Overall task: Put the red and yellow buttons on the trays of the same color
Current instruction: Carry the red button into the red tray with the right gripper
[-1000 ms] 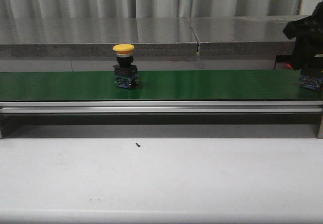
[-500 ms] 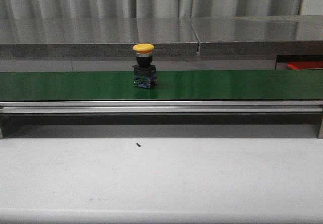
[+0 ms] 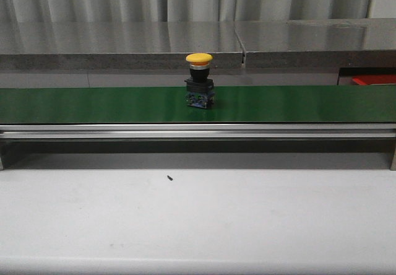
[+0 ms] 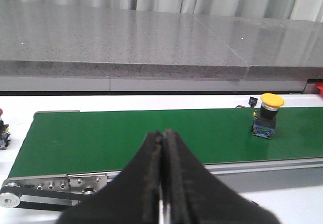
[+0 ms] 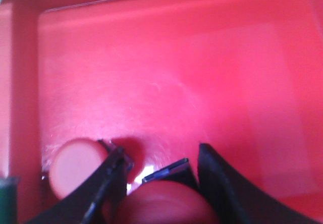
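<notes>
Over the past second the yellow button (image 3: pixel 198 81) rode the green belt (image 3: pixel 93 104) from left of centre to the middle of the front frame, while the right arm, seen earlier at the right edge over another button, went out of that view. In its wrist view the right claw (image 5: pixel 159 176) hung over the red tray (image 5: pixel 202 67), seemingly clenched on a red button (image 5: pixel 161 204) with another red button (image 5: pixel 75 167) beside it, so red sorting looked nearly done. The yellow button stood upright, mushroom cap above a black body and blue base, ungrasped; the left claw (image 4: pixel 161 148) was clenched empty.
</notes>
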Controlling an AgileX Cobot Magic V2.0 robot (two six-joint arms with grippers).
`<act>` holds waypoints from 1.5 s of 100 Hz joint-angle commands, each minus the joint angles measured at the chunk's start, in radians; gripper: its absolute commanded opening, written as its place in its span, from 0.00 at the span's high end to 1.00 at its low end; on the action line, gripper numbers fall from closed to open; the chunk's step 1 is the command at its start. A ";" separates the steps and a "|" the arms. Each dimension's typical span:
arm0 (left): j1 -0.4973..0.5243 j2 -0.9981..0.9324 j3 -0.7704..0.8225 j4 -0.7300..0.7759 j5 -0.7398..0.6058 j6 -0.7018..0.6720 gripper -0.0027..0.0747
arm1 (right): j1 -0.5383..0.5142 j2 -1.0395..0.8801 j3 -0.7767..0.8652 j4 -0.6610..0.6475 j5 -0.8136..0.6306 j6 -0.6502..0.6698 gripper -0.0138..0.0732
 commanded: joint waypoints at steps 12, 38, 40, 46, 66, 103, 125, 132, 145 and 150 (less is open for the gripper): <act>-0.007 0.005 -0.028 -0.025 -0.048 0.002 0.99 | -0.003 0.061 -0.164 0.030 0.021 0.002 0.76; -0.007 0.005 -0.028 -0.025 -0.048 0.002 0.99 | 0.000 0.130 -0.204 0.031 0.027 0.008 0.76; -0.007 0.005 -0.028 -0.025 -0.048 0.002 0.99 | 0.000 0.133 -0.204 0.031 0.027 0.008 0.76; -0.007 0.005 -0.028 -0.025 -0.048 0.002 0.99 | 0.000 0.140 -0.204 0.031 0.029 0.008 0.76; -0.007 0.005 -0.028 -0.025 -0.048 0.002 0.99 | 0.000 0.161 -0.204 0.031 0.037 0.008 0.76; -0.007 0.005 -0.028 -0.025 -0.048 0.002 0.99 | -0.011 0.134 -0.261 0.033 0.053 0.015 0.22; -0.007 0.005 -0.028 -0.025 -0.048 0.002 0.99 | -0.013 0.079 -0.268 0.033 0.056 0.017 0.22; -0.007 0.005 -0.028 -0.025 -0.048 0.002 0.99 | -0.013 0.055 -0.268 0.033 0.069 0.018 0.22; -0.007 0.005 -0.028 -0.025 -0.048 0.002 0.99 | -0.013 -0.005 -0.268 0.052 0.130 0.013 0.22; -0.007 0.005 -0.028 -0.025 -0.048 0.002 0.99 | -0.010 -0.029 -0.268 0.080 0.160 -0.020 0.22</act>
